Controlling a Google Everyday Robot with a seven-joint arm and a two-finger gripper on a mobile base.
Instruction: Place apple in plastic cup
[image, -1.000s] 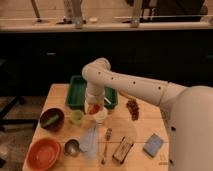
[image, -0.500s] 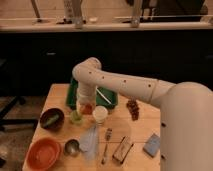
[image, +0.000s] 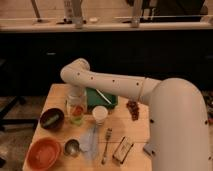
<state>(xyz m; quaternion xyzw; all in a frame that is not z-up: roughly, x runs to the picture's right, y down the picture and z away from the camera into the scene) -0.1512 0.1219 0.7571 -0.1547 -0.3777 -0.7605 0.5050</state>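
Note:
My gripper (image: 76, 104) hangs down from the white arm over the left half of the wooden table (image: 60, 92). It is shut on the apple (image: 78, 110), a small orange-red fruit between the fingers. The plastic cup (image: 76, 120), short and translucent light green, stands directly under the apple. The apple is held at the cup's mouth; whether it touches the cup I cannot tell. The gripper hides the cup's rim.
A white cup (image: 100, 115) stands just right of the plastic cup. A dark bowl (image: 51, 119) is to its left, an orange bowl (image: 44, 152) and metal cup (image: 71, 147) in front. A green tray (image: 104, 97), grapes (image: 132, 109), a fork (image: 106, 145) and a box (image: 122, 150) lie around.
The gripper has carried the apple to the left, from beside the white cup to over the plastic cup.

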